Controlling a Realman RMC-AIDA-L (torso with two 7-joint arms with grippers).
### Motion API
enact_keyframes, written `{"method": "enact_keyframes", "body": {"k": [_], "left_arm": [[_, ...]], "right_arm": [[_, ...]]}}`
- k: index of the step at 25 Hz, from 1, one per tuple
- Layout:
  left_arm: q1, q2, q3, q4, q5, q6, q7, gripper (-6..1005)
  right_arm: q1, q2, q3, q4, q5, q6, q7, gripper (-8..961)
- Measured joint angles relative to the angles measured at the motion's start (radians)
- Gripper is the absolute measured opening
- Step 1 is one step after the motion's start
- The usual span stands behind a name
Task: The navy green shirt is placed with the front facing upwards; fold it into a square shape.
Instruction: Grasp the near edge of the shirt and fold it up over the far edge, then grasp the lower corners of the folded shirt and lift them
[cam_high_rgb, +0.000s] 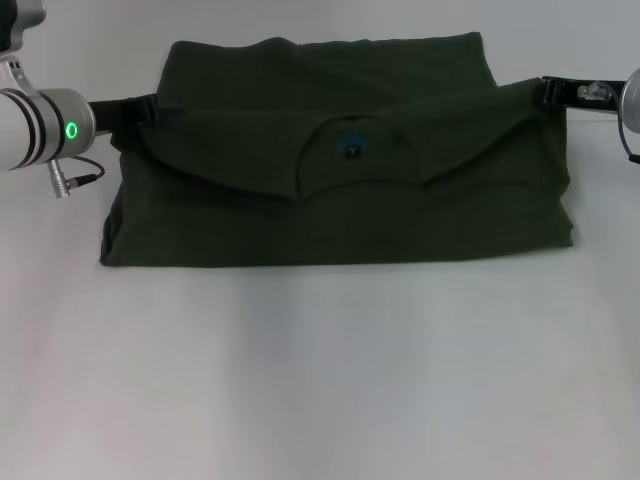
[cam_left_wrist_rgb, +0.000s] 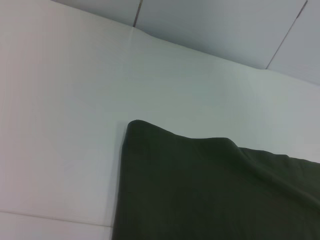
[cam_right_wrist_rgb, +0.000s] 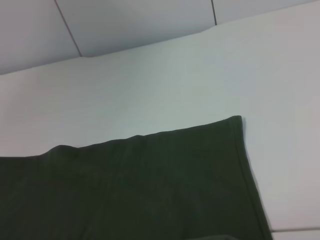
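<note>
The navy green shirt (cam_high_rgb: 330, 220) lies on the white table, doubled over so that its upper part forms a flap across the middle. The round neck with a small blue label (cam_high_rgb: 351, 146) shows at the centre. My left gripper (cam_high_rgb: 135, 110) is at the flap's left end and my right gripper (cam_high_rgb: 552, 92) at its right end. Each is shut on a corner of the cloth, and the flap rises toward both. The left wrist view shows one far corner of the shirt (cam_left_wrist_rgb: 210, 190), and the right wrist view shows the other shirt corner (cam_right_wrist_rgb: 150, 190). The chest print is hidden.
The white table (cam_high_rgb: 320, 380) stretches bare in front of the shirt. Pale wall panels (cam_left_wrist_rgb: 225, 25) stand behind the table's far edge.
</note>
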Motion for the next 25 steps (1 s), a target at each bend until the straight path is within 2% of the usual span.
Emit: {"method": "enact_keyframes", "body": {"k": [5, 11, 12, 16, 19, 23, 25], "left_arm": [[-0.006, 0.005, 0.023, -0.01, 0.007, 0.013, -0.013, 44], [-0.006, 0.006, 0.027, -0.018, 0.009, 0.016, -0.057, 125], [-0.004, 0.005, 0.025, -0.018, 0.009, 0.016, -0.068, 138], [0.014, 0.005, 0.009, -0.005, -0.003, 0.024, -0.106, 314], [0.045, -0.005, -0.009, 0.04, -0.036, 0.062, -0.105, 401], [0.128, -0.023, -0.008, 0.14, -0.161, 0.164, -0.048, 487], [0.181, -0.023, -0.01, 0.177, -0.271, 0.252, 0.004, 530]], "right_arm": [[0.004, -0.006, -0.003, 0.01, 0.0, -0.011, 0.0, 61], [0.061, -0.035, 0.001, 0.11, -0.042, 0.008, 0.0, 63], [0.069, -0.038, 0.003, 0.122, -0.048, 0.012, 0.0, 101], [0.072, -0.039, 0.001, 0.113, -0.049, 0.007, 0.0, 253], [0.05, -0.038, 0.01, 0.069, -0.04, -0.047, 0.0, 376], [-0.046, -0.022, 0.049, -0.06, 0.055, -0.195, -0.017, 542], [-0.107, -0.016, 0.063, -0.118, 0.154, -0.283, -0.047, 620]]}}
